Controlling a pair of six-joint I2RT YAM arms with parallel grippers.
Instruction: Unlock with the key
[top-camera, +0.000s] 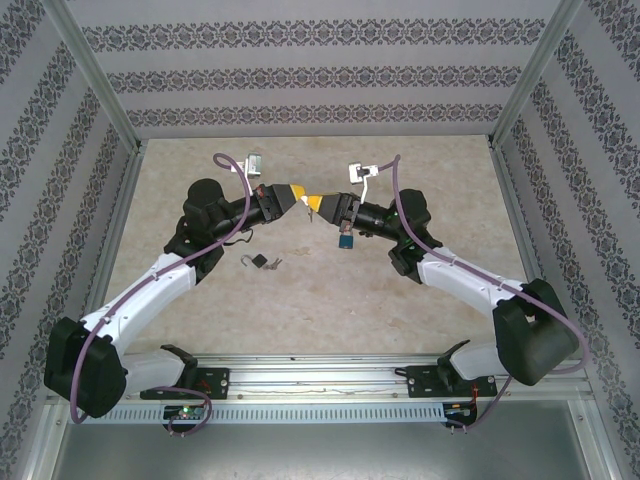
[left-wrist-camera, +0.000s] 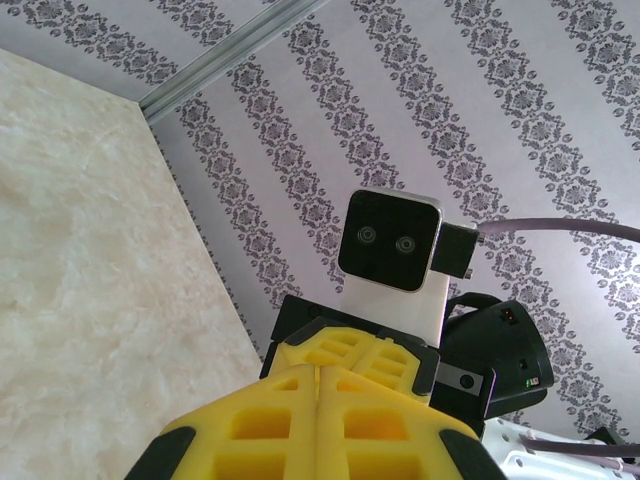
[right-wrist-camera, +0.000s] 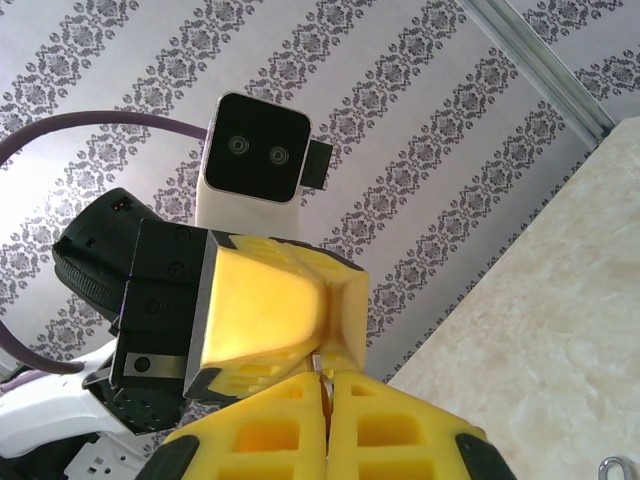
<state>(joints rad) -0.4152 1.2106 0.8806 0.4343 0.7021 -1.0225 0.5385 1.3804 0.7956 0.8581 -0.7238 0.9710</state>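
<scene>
Above the middle of the table my two grippers meet tip to tip. My right gripper (top-camera: 322, 203) (right-wrist-camera: 323, 376) is shut on a thin metal key (right-wrist-camera: 325, 390) that pokes out between its yellow fingers. The key's end reaches the closed tips of my left gripper (top-camera: 298, 197) (left-wrist-camera: 319, 367). I cannot tell whether the left fingers also pinch it. A blue padlock (top-camera: 345, 243) sits just below the right gripper; whether it hangs or rests on the table is unclear. In the right wrist view, a metal loop (right-wrist-camera: 612, 467) shows at the bottom right corner.
A small dark padlock (top-camera: 259, 262) with a key beside it (top-camera: 276, 265) lies on the beige tabletop (top-camera: 330, 300) near the left arm. Patterned walls with metal posts enclose the table on three sides.
</scene>
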